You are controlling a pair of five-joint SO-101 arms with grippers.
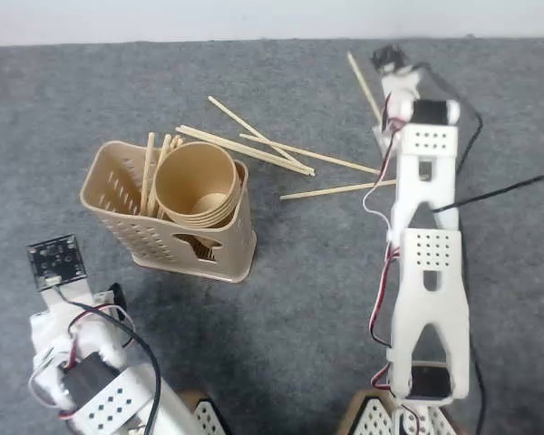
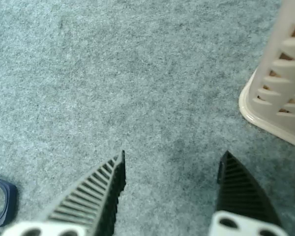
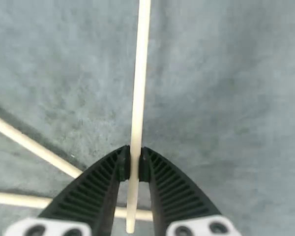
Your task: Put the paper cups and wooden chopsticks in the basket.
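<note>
Overhead first, I see the basket standing on the grey carpet, with the stacked paper cups and a few chopsticks upright inside it. More loose chopsticks lie crossed on the carpet just beside it, between the basket and my right arm. On the left wrist camera, the left gripper hangs with its jaws spread wide over bare carpet, the basket's foot near. On the right wrist camera, the right gripper is clamped on a single chopstick, with two others lying on the carpet nearby.
</note>
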